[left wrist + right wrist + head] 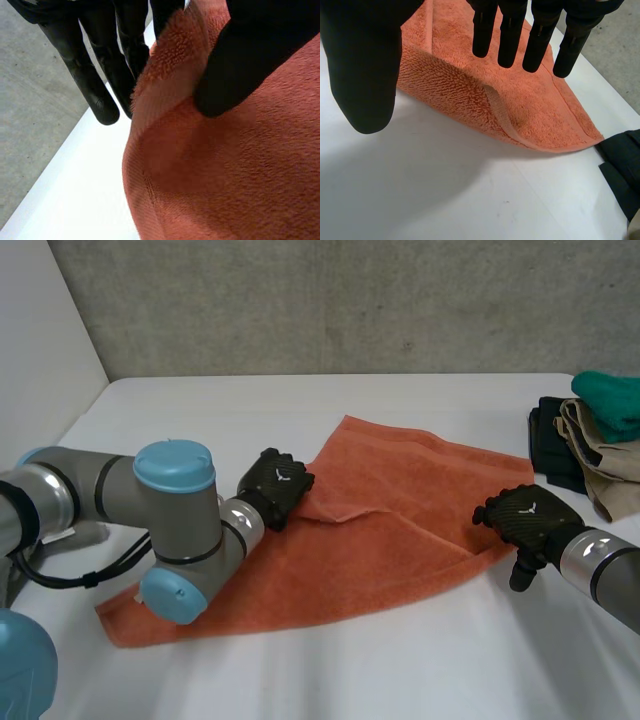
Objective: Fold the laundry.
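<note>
An orange towel (390, 510) lies spread on the white table (400, 670), with a small crease near its middle. My left hand (275, 485) is at the towel's left edge. In the left wrist view its thumb (250, 50) presses the towel (240, 180) against the fingers (95, 80) behind the raised edge, so it is shut on the cloth. My right hand (525, 515) is at the towel's right edge. In the right wrist view its fingers (510, 35) are straight and apart from the thumb, just above the towel (530, 105) and its slightly lifted hem, holding nothing.
A pile of folded clothes stands at the table's right side: a black piece (550, 445), a beige one (600, 465) and a green one (610, 400) on top. The black piece (622, 160) lies close to the towel's corner. A grey wall runs behind the table.
</note>
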Controlling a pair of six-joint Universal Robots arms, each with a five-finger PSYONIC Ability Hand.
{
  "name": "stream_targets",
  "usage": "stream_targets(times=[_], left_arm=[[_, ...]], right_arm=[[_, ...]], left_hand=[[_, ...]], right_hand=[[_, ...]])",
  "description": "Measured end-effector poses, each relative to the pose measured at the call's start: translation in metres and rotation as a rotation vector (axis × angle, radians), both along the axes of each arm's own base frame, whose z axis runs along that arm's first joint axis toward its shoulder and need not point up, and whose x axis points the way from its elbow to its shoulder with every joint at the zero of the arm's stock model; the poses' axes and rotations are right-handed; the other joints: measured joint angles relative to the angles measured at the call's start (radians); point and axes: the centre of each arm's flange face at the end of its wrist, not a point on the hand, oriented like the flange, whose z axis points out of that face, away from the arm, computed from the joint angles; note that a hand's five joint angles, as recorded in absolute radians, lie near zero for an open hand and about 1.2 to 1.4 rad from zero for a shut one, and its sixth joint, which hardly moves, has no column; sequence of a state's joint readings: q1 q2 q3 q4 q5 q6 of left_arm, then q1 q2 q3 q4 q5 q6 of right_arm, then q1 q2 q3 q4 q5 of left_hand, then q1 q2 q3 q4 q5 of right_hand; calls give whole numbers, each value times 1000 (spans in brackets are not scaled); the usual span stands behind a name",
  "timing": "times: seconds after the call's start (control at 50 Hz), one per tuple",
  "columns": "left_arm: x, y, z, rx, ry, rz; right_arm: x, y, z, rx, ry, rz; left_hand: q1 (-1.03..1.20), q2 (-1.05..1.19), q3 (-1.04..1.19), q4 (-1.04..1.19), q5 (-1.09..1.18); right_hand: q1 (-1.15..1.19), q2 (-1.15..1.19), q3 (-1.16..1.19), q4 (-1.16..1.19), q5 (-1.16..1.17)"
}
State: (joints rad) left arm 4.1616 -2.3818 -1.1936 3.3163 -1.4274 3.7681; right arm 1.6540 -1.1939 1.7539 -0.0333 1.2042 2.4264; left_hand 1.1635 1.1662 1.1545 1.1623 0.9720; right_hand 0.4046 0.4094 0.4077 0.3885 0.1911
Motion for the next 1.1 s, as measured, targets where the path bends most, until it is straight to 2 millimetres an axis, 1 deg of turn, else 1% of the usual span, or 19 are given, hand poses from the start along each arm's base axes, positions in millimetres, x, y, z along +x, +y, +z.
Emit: stream_targets(times=[0.04, 0.1, 0.14, 0.22, 0.24, 0.3, 0.34, 0.38, 0.44, 0.48, 0.58, 0.7, 0.76, 0.8, 0.86, 0.92, 1.02, 1.08, 1.1], left_arm=[[1, -4, 2, -8, 3, 7], [3, -8, 15, -34, 18, 28], [6, -10, 32, -63, 42, 51], [13, -9, 73, -113, 116, 100], [16, -7, 89, -129, 148, 115], [25, 2, 126, -167, 229, 140], [31, 8, 145, -187, 270, 147], [40, 19, 172, -219, 325, 148], [49, 30, 194, -249, 368, 140], [58, 42, 214, -276, 400, 128], [75, 64, 242, -318, 442, 111], [92, 87, 262, -345, 488, 103], [98, 96, 268, -354, 509, 94], [102, 103, 271, -357, 522, 84], [106, 111, 272, -359, 531, 67], [108, 117, 271, -356, 530, 53], [109, 121, 265, -345, 521, 45], [110, 120, 262, -339, 516, 49], [111, 120, 261, -336, 514, 53]], right_arm=[[-1, -2, 1, -7, -1, -6], [-3, -7, 4, -21, -7, -27], [-7, -12, 7, -29, -19, -50], [-15, -23, 17, -14, -63, -109], [-18, -26, 20, -1, -79, -124], [-25, -33, 27, 48, -120, -150], [-28, -36, 31, 80, -142, -152], [-31, -40, 35, 124, -168, -136], [-31, -42, 38, 155, -186, -110], [-30, -46, 37, 180, -203, -70], [-23, -56, 28, 190, -233, -24], [-10, -75, 13, 145, -290, -31], [-6, -87, 11, 101, -331, -68], [-4, -96, 15, 56, -367, -105], [-4, -105, 25, -2, -403, -150], [-6, -111, 40, -65, -428, -188], [-12, -112, 69, -156, -441, -216], [-15, -111, 82, -194, -439, -214], [-17, -111, 90, -215, -431, -209]], left_hand=[[0, 26, 27, 30, 11], [0, 30, 30, 36, 11], [0, 30, 30, 36, 10], [0, 30, 30, 36, 10], [0, 30, 30, 36, 11], [0, 30, 34, 37, 11], [0, 30, 36, 37, 11], [0, 32, 36, 37, 11], [0, 32, 36, 37, 11], [0, 32, 36, 37, 11], [0, 33, 36, 37, 11], [0, 33, 36, 37, 10], [0, 33, 36, 37, 11], [0, 33, 36, 37, 11], [0, 33, 36, 37, 11], [0, 33, 36, 37, 11], [0, 33, 36, 37, 11], [0, 33, 36, 37, 11], [0, 33, 36, 37, 11]], right_hand=[[-2, -3, -3, -2, -7], [-98, -100, -104, -88, -89], [-170, -181, -184, -156, -140], [-178, -198, -198, -176, -141], [-178, -198, -198, -176, -141], [-178, -198, -198, -176, -141], [-178, -198, -198, -176, -141], [-178, -198, -198, -176, -141], [-178, -198, -198, -176, -141], [-178, -198, -198, -176, -141], [-178, -198, -198, -176, -141], [-178, -198, -198, -176, -141], [-178, -198, -198, -176, -141], [-178, -198, -198, -176, -141], [-178, -198, -198, -176, -141], [-178, -198, -198, -176, -141], [-174, -195, -185, -173, -133], [-174, -195, -180, -173, -131], [-178, -196, -183, -175, -135]])
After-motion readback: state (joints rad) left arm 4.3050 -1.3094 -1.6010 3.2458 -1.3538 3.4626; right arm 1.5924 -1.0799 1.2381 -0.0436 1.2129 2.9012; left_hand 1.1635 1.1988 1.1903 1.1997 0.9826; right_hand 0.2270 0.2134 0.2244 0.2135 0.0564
